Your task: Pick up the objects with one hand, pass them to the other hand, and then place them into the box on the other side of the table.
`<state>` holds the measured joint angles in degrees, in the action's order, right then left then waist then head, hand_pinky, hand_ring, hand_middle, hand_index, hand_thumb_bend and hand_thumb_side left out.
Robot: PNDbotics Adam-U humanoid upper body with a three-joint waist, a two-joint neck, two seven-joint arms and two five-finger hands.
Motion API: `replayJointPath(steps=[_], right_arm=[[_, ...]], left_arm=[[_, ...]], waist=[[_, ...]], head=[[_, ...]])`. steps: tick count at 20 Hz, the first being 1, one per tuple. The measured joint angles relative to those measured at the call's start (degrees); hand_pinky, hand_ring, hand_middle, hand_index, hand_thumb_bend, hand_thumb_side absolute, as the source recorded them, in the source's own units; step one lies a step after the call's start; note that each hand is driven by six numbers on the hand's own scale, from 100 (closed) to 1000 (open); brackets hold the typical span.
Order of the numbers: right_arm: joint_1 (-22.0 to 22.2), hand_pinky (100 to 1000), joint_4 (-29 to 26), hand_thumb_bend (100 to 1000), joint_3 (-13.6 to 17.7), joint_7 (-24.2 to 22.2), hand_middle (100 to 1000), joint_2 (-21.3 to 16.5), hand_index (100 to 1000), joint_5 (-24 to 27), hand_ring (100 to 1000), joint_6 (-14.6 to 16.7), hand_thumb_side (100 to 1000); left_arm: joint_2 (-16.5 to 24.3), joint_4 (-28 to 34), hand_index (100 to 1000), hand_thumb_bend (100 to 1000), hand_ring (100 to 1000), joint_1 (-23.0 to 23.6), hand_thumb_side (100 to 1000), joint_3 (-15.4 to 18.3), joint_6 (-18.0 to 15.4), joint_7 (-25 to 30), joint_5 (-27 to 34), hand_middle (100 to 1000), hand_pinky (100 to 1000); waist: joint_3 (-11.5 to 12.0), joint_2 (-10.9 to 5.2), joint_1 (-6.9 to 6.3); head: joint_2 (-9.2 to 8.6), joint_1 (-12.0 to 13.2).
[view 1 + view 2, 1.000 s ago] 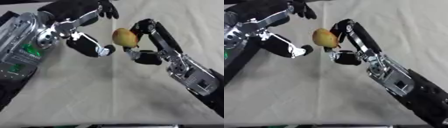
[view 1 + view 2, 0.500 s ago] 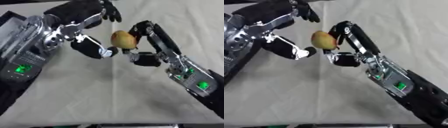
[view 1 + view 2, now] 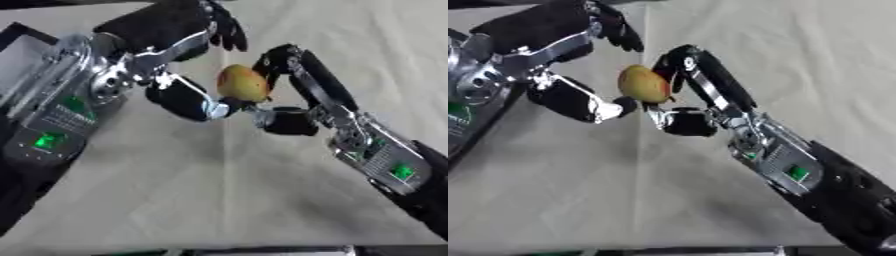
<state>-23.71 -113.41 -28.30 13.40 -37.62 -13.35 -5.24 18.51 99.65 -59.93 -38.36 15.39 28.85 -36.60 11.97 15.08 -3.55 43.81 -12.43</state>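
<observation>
Left eye view: yellow-red fruit (image 3: 243, 83) held above the cloth-covered table (image 3: 219, 195), centre far; right hand (image 3: 284, 87) curled round it from the right; left hand (image 3: 188, 55) spread wide, thumb tip touching the fruit's lower left.

Pale cloth-covered worktop under soft, even light.
The beige cloth (image 3: 219, 200) filled the view, a faint crease running from 12 to 6 o'clock; a dark edge (image 3: 262, 249) showed at 6 o'clock.

One fruit (image 3: 242, 83); two hands: left (image 3: 179, 30), right (image 3: 289, 75).
</observation>
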Motion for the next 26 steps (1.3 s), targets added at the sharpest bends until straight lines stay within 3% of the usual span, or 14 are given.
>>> replayJointPath(steps=[9,17,23,26], right_arm=[[0.00,422,0.00,117,-0.33,0.37,375,0.01,493,-0.06,511,0.64,100],[0.00,420,0.00,114,-0.38,0.53,375,0.01,492,-0.35,510,1.03,100],[0.01,419,0.00,114,-0.68,0.44,374,0.01,492,-0.49,510,1.49,100],[0.02,417,0.00,115,-0.68,0.37,374,0.01,491,-0.51,509,1.57,100]], left_arm=[[-0.49,-1.87,758,415,719,0.11,213,-0.38,-0.85,0.40,-0.82,658,759],[-0.99,-3.41,763,409,720,0.41,206,-0.74,-2.16,1.74,-1.89,662,760],[-1.45,-4.23,754,323,711,0.41,218,-1.04,-2.45,1.85,-2.07,647,757],[-1.52,-4.47,735,220,690,0.41,273,-1.05,-2.43,1.15,-1.89,621,754]], waist=[[-0.02,0.00,0.00],[-0.02,0.00,0.00],[0.02,0.00,0.00],[0.03,0.00,0.00]], head=[[0.00,2.30],[0.00,2.73],[0.00,2.74],[0.00,2.77]])
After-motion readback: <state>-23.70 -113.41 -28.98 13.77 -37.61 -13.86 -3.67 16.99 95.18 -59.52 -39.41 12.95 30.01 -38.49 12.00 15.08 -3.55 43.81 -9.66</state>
